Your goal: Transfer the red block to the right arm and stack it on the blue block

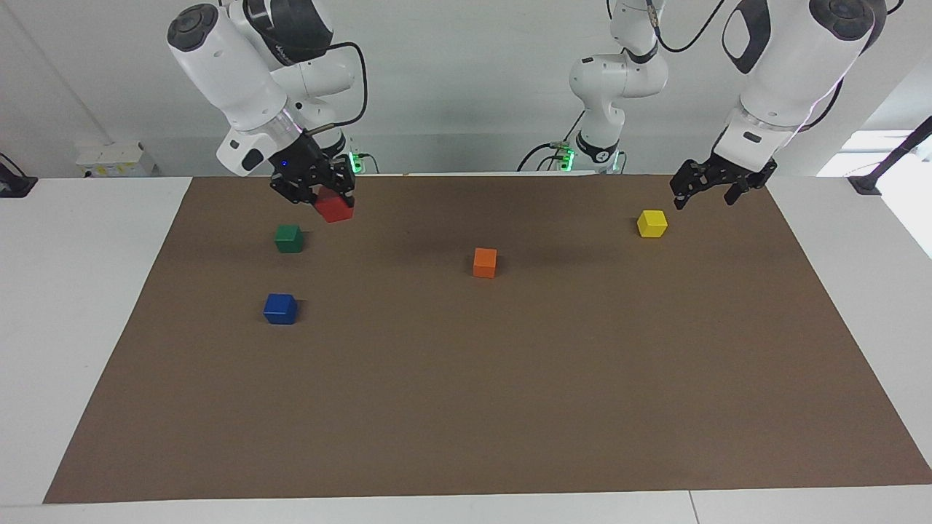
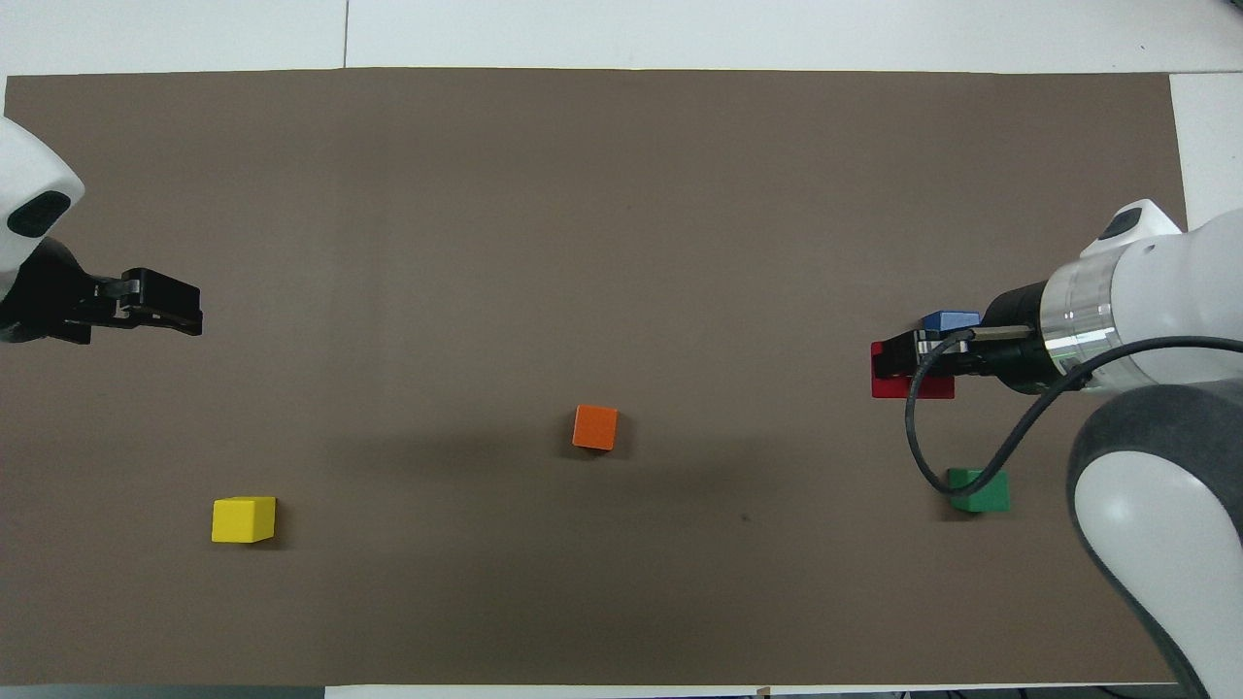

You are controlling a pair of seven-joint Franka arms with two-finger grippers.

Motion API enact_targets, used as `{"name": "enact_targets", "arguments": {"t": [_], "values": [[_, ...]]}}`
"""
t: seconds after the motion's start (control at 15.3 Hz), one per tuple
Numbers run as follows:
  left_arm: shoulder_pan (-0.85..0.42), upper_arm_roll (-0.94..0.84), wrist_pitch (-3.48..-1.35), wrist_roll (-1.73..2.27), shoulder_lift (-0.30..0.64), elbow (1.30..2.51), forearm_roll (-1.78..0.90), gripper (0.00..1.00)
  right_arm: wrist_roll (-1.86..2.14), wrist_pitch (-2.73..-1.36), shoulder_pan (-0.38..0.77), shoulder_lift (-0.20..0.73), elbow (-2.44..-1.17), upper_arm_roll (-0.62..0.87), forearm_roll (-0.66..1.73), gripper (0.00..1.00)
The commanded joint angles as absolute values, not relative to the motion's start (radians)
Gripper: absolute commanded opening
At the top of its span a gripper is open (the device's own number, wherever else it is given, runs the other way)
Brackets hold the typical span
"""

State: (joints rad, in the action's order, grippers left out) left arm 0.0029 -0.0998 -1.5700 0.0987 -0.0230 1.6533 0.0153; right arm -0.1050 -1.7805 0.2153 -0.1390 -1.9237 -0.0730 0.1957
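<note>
Facing view shows the right gripper [image 1: 325, 198] holding the small red cube [image 1: 334, 207]; it should lower straight onto the small blue cube [image 1: 279, 308], while the left gripper [image 1: 712, 186] waits with fingers wide.
</note>
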Motion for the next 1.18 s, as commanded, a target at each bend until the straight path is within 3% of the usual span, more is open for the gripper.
{"name": "enact_targets", "arguments": {"t": [0.0,0.2,0.85,1.11], "values": [[0.028,-0.120,-1.552,0.083,-0.014,1.634,0.002,1.00,-0.098,-1.772,0.158,-0.144,-1.953,-0.061,0.088,0.00],[0.031,-0.118,-1.552,0.087,-0.014,1.634,0.002,1.00,-0.086,-1.796,0.129,-0.124,-2.020,-0.061,0.049,0.00],[0.031,-0.112,-1.568,0.089,-0.021,1.634,0.002,1.00,-0.012,-2.127,0.046,0.023,-2.143,-0.061,-0.081,0.00],[0.026,-0.110,-1.569,0.087,-0.034,1.625,0.002,1.00,-0.009,-2.195,0.037,0.070,-2.148,-0.061,-0.083,0.00]]}}
